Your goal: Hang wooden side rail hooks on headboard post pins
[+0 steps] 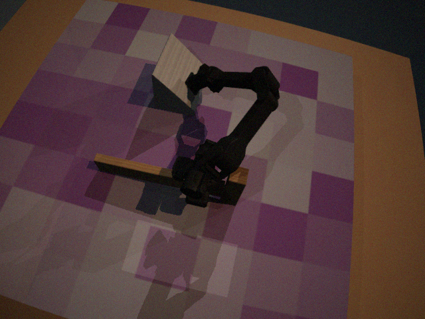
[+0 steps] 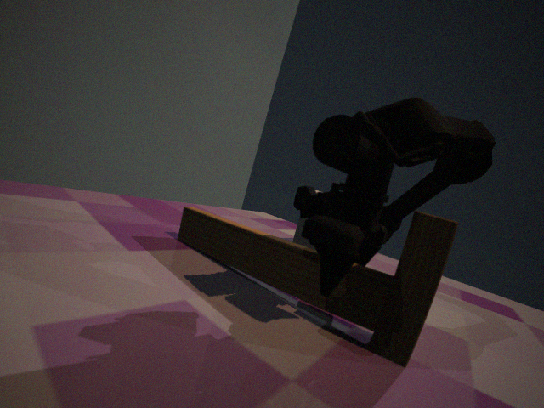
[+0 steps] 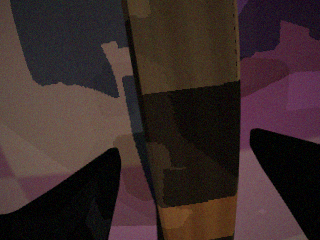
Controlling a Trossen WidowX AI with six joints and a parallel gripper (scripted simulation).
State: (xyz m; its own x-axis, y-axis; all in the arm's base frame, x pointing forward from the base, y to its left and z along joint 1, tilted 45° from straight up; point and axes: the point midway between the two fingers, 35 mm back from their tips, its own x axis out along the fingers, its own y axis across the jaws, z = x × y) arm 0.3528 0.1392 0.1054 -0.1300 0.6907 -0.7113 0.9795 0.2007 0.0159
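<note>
The wooden side rail (image 1: 130, 165) (image 2: 246, 250) (image 3: 185, 50) stands on edge. Its far end is at table level at the left; its near end meets the headboard post (image 1: 242, 173) (image 2: 428, 263) at the right, with a gap under the rail there. The post stands upright and rises above the rail. Hooks, pins and slot are hidden, so I cannot tell how the hooks sit. My gripper (image 2: 342, 279) (image 3: 185, 146) is open around the rail near the post, a finger on each side, with visible space between each finger and the rail in the wrist view.
A block (image 1: 176, 68) with a pale, slanted top stands behind the rail, beside the arm's base end. The arm reaches over from the back right. The patterned purple and white mat (image 1: 281, 233) lies beneath, with dark shadows across it.
</note>
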